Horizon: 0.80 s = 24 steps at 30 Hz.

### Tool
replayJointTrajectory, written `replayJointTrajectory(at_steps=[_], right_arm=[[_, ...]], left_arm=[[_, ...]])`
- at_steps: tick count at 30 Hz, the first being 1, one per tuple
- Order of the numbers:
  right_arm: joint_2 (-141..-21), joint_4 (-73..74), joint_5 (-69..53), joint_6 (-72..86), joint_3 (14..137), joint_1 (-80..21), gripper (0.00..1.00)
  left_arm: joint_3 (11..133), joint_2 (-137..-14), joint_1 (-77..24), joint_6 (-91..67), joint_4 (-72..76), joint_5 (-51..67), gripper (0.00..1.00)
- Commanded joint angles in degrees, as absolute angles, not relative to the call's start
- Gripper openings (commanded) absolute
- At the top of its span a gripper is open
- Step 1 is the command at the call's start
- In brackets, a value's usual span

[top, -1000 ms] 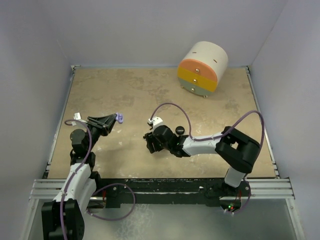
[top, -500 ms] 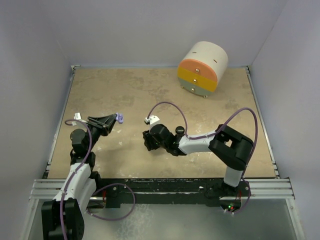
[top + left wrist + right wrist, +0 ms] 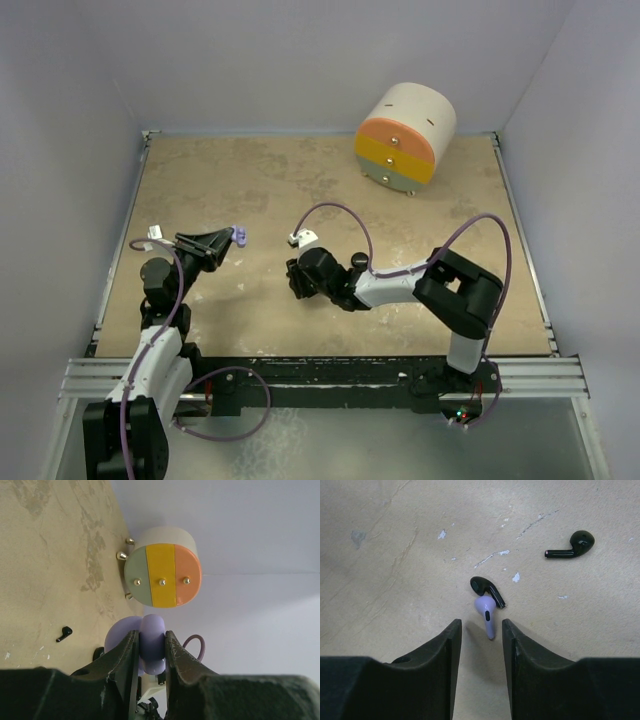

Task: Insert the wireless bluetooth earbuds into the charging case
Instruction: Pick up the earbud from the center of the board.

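Two arms stand at the near edge of a mottled tan table [image 3: 240, 180].

Top view: the left pincer [image 3: 222, 240], at the left side, is clenched on a lavender charging case [image 3: 239, 236]. The right pincer [image 3: 296, 284] points down near the table's middle, well apart from the left pincer. A round three-coloured drawer unit [image 3: 405, 138] stands at the far right.

Left wrist view: both fingers [image 3: 125, 655] press the sides of the lavender charging case [image 3: 151, 645], which stands out beyond their tips. A black earbud [image 3: 64, 631] lies on the table.

Right wrist view: the right pincer [image 3: 481, 626] is released, its jaws apart just above the table. A lavender earbud [image 3: 486, 614] lies with its stem reaching between the fingertips, touching neither. A near black earbud [image 3: 487, 591] touches its head. A far black earbud [image 3: 570, 546] lies well apart, upper right.
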<state>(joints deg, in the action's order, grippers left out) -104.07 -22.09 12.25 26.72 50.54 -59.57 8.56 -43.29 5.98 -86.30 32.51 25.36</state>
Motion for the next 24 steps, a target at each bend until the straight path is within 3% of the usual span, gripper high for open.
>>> replayJointTrajectory(at_steps=[1,19,24], right_arm=[[-105.9,-22.4,11.4,26.9,51.5,-59.8,0.4],[-106.6,-20.8,12.4,27.0,53.8,-59.7,0.32],[-106.3,-20.3,12.8,27.1,53.8,-59.7,0.23]], left_arm=[[10.0,-43.2,6.4,-85.8,36.1,26.1,0.0],[9.9,-43.3,6.4,-85.9,36.3,26.2,0.0],[10.0,-43.3,6.4,-86.0,36.4,26.1,0.0]])
